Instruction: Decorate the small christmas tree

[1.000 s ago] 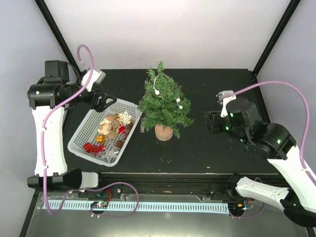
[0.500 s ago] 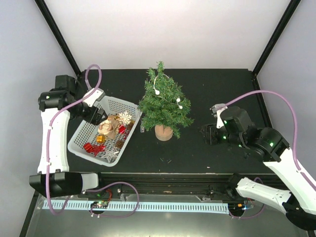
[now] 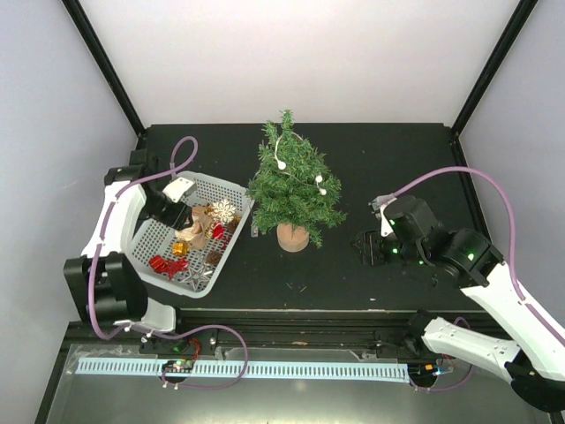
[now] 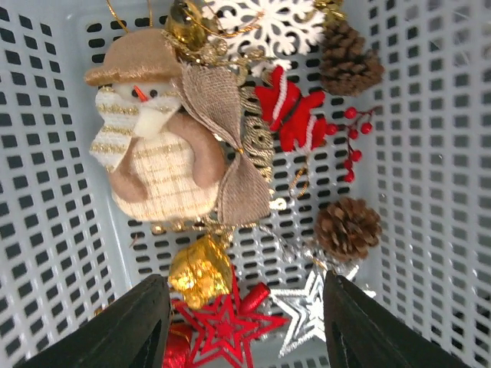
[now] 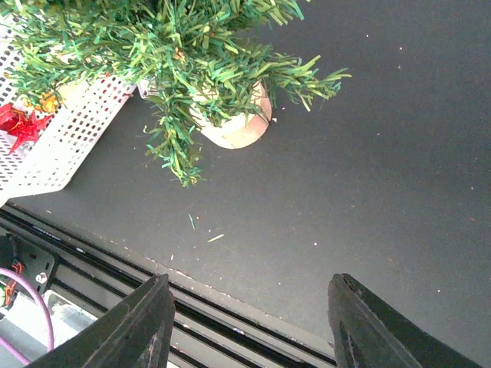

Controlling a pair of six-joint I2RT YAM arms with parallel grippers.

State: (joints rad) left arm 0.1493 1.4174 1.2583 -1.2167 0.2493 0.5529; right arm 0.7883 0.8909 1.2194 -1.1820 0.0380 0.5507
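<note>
The small christmas tree [image 3: 291, 187] stands mid-table on its round tan base [image 3: 292, 237], with a white bead string on it; its lower branches show in the right wrist view [image 5: 184, 54]. A white basket [image 3: 152, 237] to its left holds ornaments: a tan snowman [image 4: 149, 157], a gold ball [image 4: 201, 270], a red star [image 4: 222, 326], a silver star [image 4: 314, 310], pine cones [image 4: 347, 228]. My left gripper [image 3: 181, 220] is open and empty, low over the basket, its fingers [image 4: 130, 326] astride the stars. My right gripper [image 3: 366, 246] is open and empty, right of the tree.
A white snowflake [image 4: 265, 27], a red felt piece [image 4: 290, 115] and red berries [image 4: 353, 142] lie further in the basket. A burlap bow [image 4: 230, 146] lies beside the snowman. The table's front rail [image 5: 192, 295] runs below the right gripper.
My left gripper has swung from the basket's back left corner down over the basket. My right gripper has lowered and moved a little left toward the tree.
</note>
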